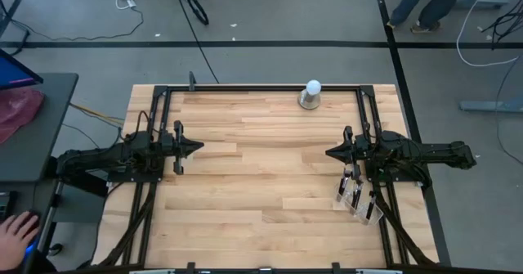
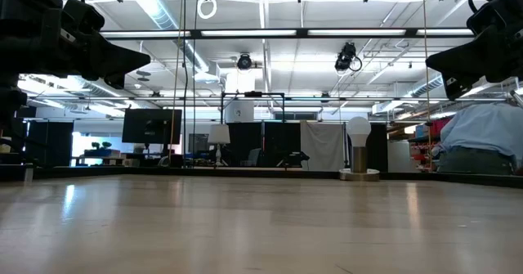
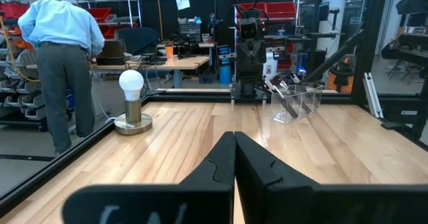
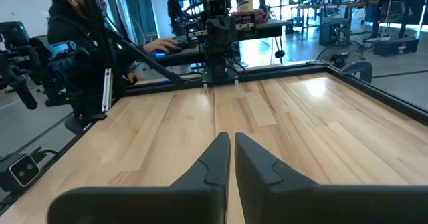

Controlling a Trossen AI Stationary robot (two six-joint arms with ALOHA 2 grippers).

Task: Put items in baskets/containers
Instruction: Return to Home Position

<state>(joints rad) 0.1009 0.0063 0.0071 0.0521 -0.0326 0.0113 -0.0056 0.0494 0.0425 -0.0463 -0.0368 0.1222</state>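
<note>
Nearest are two dark grippers, hanging well apart above one pale wooden table (image 1: 261,192); left gripper (image 1: 194,149) clenched on nothing; right gripper (image 1: 333,152) likewise pressed together, empty; one clear plastic organiser (image 1: 359,199) stands near the table's right edge, just beside the right arm, holding thin dark-handled makeup brushes (image 3: 279,87), too small to count; one white light bulb on a round metal base (image 1: 311,94) sits at the far edge.

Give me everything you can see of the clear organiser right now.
The clear organiser is a small see-through plastic box with upright dividers. It stands on the wooden table near the table's right edge, and in the high view it lies beneath the right arm. Several dark-handled brushes lean inside it, slanting above the rim. Their number cannot be told. Apart from the table and the brushes, nothing is seen touching it.
</note>
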